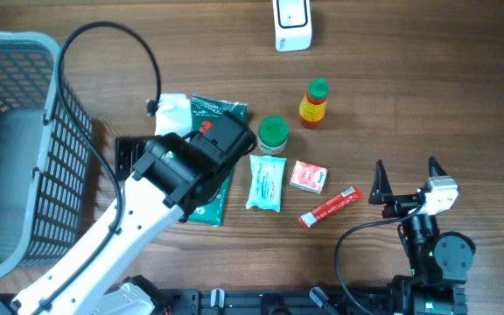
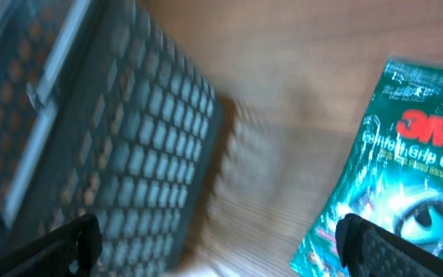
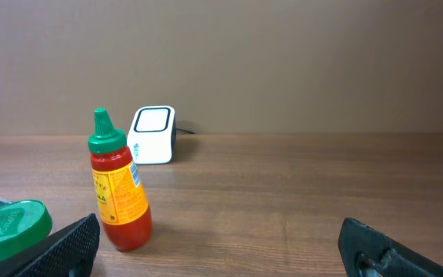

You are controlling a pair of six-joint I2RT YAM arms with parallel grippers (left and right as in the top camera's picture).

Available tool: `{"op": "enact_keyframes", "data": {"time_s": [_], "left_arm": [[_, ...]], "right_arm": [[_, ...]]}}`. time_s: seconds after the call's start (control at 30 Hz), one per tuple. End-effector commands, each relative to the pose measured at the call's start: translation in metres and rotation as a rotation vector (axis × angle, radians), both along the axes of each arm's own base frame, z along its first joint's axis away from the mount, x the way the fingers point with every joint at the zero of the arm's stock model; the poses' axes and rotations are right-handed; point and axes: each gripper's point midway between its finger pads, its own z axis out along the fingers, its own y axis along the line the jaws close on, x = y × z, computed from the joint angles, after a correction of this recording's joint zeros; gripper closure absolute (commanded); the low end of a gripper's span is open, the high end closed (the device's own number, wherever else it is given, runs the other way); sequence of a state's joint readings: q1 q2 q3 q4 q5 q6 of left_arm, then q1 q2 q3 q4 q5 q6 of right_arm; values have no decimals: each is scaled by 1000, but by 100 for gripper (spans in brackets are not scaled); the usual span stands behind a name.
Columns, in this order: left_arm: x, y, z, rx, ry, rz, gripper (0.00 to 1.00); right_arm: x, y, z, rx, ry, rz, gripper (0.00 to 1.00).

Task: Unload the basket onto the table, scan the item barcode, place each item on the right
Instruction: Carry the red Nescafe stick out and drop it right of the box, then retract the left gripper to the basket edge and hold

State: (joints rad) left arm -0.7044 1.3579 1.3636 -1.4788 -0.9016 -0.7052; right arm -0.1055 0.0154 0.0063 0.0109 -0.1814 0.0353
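The white barcode scanner [image 1: 292, 24] stands at the table's far edge, and it shows behind the bottle in the right wrist view, scanner [image 3: 152, 135]. My left arm [image 1: 182, 171] reaches over a green 3M packet [image 1: 220, 112]. The left gripper [image 2: 218, 246] is open and holds nothing, with one finger by the basket and the other over the packet [image 2: 406, 154]. That view is blurred by motion. At the front right, my right gripper [image 1: 406, 175] is open and empty above bare wood, also seen as the gripper [image 3: 221, 246].
A grey mesh basket [image 1: 24, 149] fills the left side. In the middle lie a red sauce bottle [image 1: 314, 103], a green-lidded jar [image 1: 273, 133], a pale blue sachet [image 1: 266, 182], a small red-and-white box [image 1: 308, 176] and a red stick pack [image 1: 329, 207].
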Motion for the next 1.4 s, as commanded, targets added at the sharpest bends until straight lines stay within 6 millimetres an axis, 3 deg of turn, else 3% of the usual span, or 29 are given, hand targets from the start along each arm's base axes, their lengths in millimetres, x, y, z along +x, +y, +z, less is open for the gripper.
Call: {"op": "enact_keyframes", "data": {"time_s": [0.0,0.23,0.33,0.47,0.67,0.93,0.97,1.0,1.1,1.2,1.37], "left_arm": [[-22,0,-31,-133,47,128,0],[-42,-7,-100,-234,143,153,0],[-50,-6,-118,-263,156,152,0],[-57,2,-122,-243,171,155,0],[-64,-6,-128,-293,217,158,0],[-63,-6,-128,-294,217,158,0],[-56,-8,-126,-297,180,153,0],[-51,-11,-125,-311,157,147,0],[-40,9,-117,-264,91,196,0],[-38,26,-124,-332,165,244,0],[-14,7,-136,-573,299,27,0]], "right_arm": [[0,-1,2,-10,-8,-5,0],[0,-1,2,-10,-8,-5,0],[0,-1,2,-10,-8,-5,1],[0,0,2,-10,-8,-5,0],[0,-1,2,-10,-8,-5,1],[0,1,1,-6,-8,3,0],[0,1,2,16,-6,7,0],[0,1,2,84,-1,7,0],[0,1,1,323,20,8,0],[1,1,-4,547,58,4,0],[4,8,-21,772,165,11,0]]}}
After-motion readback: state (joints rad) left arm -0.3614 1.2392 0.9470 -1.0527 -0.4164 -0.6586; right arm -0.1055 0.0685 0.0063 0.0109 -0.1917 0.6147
